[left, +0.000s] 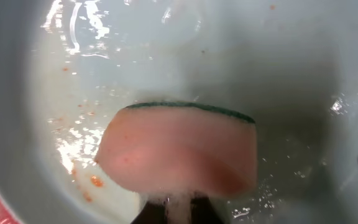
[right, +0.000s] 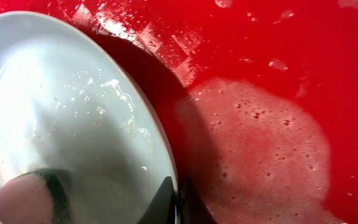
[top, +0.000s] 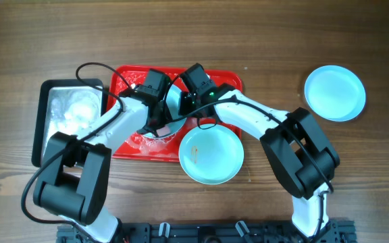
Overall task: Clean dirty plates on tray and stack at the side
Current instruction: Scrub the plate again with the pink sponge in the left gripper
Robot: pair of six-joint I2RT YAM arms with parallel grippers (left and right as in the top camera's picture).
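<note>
The first plate [right: 55, 112] stands tilted over the red tray [right: 278, 62], wet and with small orange specks on it. The right gripper [right: 178, 202] is closed on its rim, one finger on each side. The left gripper [left: 179, 211] is closed on a pink sponge [left: 179, 149] with a green side, and the sponge presses on the inside of this plate. White foam [right: 260, 143] lies on the tray under it. The second plate [top: 211, 155] – a little orange dirt in it – lies at the tray's front edge. The third plate [top: 335, 93] sits on the table [top: 262, 40], well apart at the right. A metal tray [top: 42, 128] is just beside the red one.
</note>
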